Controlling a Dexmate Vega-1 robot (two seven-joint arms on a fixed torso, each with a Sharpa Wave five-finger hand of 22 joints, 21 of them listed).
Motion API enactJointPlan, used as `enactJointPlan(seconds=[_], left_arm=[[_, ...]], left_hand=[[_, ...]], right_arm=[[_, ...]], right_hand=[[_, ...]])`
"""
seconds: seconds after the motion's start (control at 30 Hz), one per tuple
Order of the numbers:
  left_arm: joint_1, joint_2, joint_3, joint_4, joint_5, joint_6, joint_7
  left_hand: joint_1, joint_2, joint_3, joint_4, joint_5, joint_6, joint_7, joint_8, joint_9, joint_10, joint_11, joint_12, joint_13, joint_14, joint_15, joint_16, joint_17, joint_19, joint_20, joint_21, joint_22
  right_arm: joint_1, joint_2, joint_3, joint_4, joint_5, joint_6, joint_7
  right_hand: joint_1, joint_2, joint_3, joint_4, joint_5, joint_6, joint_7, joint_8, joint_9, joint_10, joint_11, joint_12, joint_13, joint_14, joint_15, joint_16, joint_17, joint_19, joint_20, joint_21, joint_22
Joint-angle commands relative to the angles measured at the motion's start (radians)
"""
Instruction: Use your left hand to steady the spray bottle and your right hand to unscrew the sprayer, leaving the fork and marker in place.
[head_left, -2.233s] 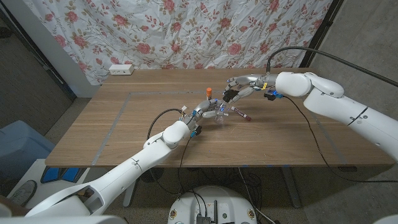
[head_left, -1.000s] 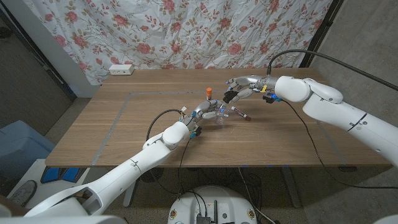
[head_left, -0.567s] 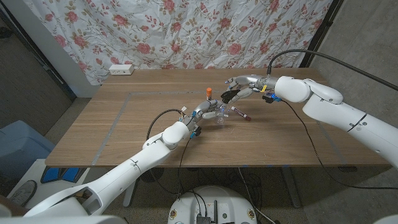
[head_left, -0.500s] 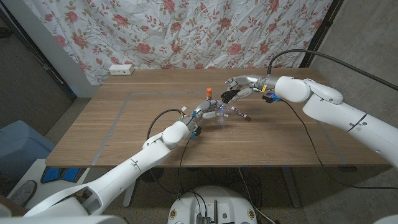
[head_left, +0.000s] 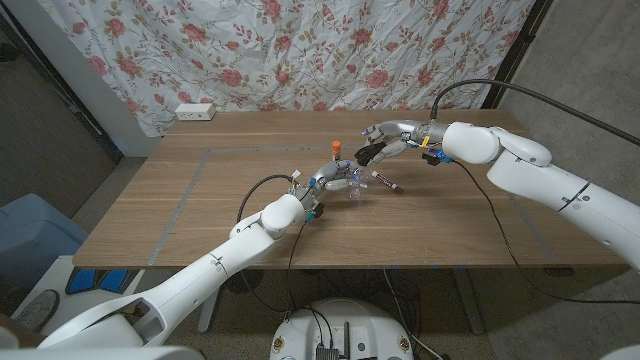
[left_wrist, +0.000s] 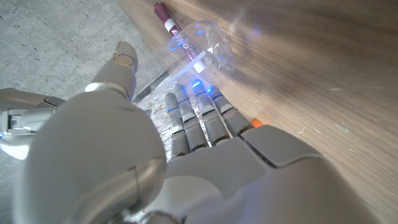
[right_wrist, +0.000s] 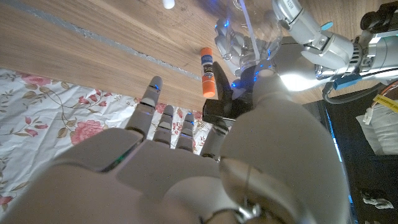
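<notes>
Near the surface's (head_left: 200, 200) middle, the left hand (head_left: 335, 178) grips the clear spray bottle (head_left: 352, 186) while the right hand (head_left: 385, 140) closes on the black sprayer (head_left: 366, 154); unscrewing appears underway, so the next move is probably another twist.

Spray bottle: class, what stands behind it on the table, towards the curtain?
An orange-capped glue stick stands upright behind the spray bottle. The left robot hand covers much of the bottle.
</notes>
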Motion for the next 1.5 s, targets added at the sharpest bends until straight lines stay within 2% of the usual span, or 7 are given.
enactJointPlan(seconds=[0.03,0.73,1.5], left_arm=[[0.005,0.002,0.000,-0.006,-0.001,0.007,0.003],[0.011,0.006,-0.002,-0.013,0.000,0.006,0.008],[0.003,0.005,-0.004,0.003,-0.001,-0.015,-0.001]], left_hand=[[-0.116,0.133,0.044,0.033,0.003,0.065,0.008,0.005,0.006,0.045,-0.038,0.008,0.004,0.011,-0.088,-0.001,0.005,0.008,-0.025,0.002,0.003],[-0.114,0.133,0.044,0.033,0.003,0.065,0.009,0.004,0.006,0.046,-0.039,0.007,0.005,0.010,-0.089,-0.002,0.006,0.007,-0.026,0.002,0.003],[-0.112,0.131,0.044,0.032,0.003,0.066,0.010,0.004,0.006,0.048,-0.039,0.007,0.007,0.011,-0.087,-0.002,0.007,0.008,-0.025,0.002,0.003]], right_arm=[[0.003,-0.001,0.006,0.007,0.033,-0.007,0.006],[0.020,-0.010,0.013,0.008,0.084,-0.024,0.025],[0.054,-0.042,0.035,-0.042,0.109,-0.073,0.059]], right_hand=[[0.006,0.012,0.006,0.002,-0.001,0.034,-0.017,0.010,0.008,0.013,0.000,0.005,0.003,0.006,0.000,0.008,0.001,0.016,0.000,0.008,0.002],[0.010,0.019,0.009,0.003,0.001,0.037,-0.018,0.013,0.007,0.022,-0.001,0.003,0.003,0.011,-0.002,0.010,0.002,0.020,-0.003,0.006,0.002],[0.012,0.022,0.010,0.004,0.004,0.039,-0.017,0.011,-0.002,0.034,0.000,0.001,0.003,0.020,-0.005,0.014,0.002,0.024,0.001,0.003,0.002]])
